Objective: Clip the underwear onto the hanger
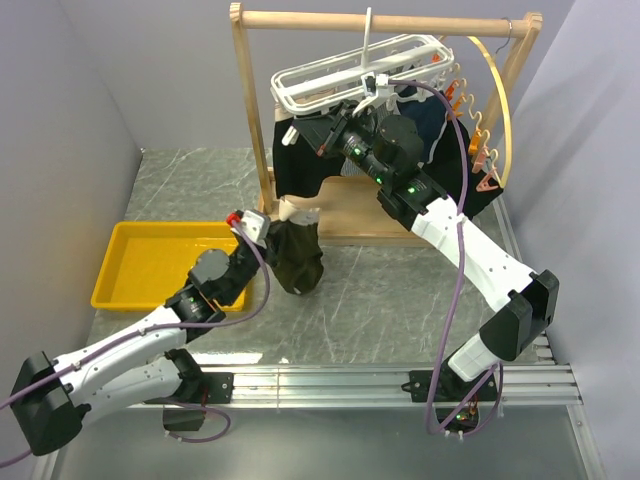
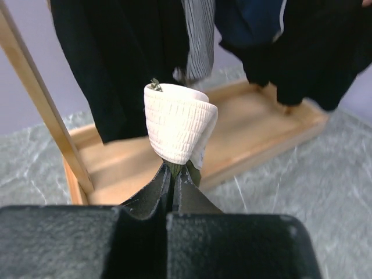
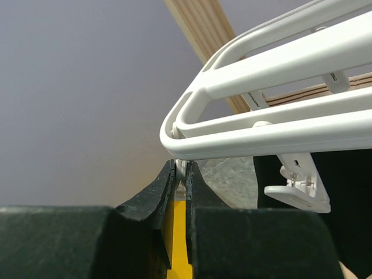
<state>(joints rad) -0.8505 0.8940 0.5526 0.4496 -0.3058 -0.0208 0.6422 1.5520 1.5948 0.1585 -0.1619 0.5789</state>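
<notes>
Olive underwear (image 2: pixel 180 131) in L claw (image 2: pixel 173 177); R claw (image 3: pixel 181 175) pinches hanger (image 3: pixel 279 81) clip (image 3: pixel 182 168).

Underwear (image 2: pixel 180 131): waistband ribbed beige knit, matt; body dark olive cloth. Hanger (image 3: pixel 273 116): white plastic, smooth, slight gloss. My left fingers (image 2: pixel 145 197): black, matt, finely grained. Rack (image 1: pixel 400 20): pale bare wood, grain showing. Table (image 1: pixel 380 300): grey marbled, smooth. Tray (image 1: pixel 150 262): yellow plastic, glossy.

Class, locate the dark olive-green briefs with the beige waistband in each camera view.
Top external: dark olive-green briefs hang centre, before the light wooden rack frame.
Left wrist: centre, beige waistband upward.
Right wrist: not in it.
Shared landmark: the rack frame, in all three.
</notes>
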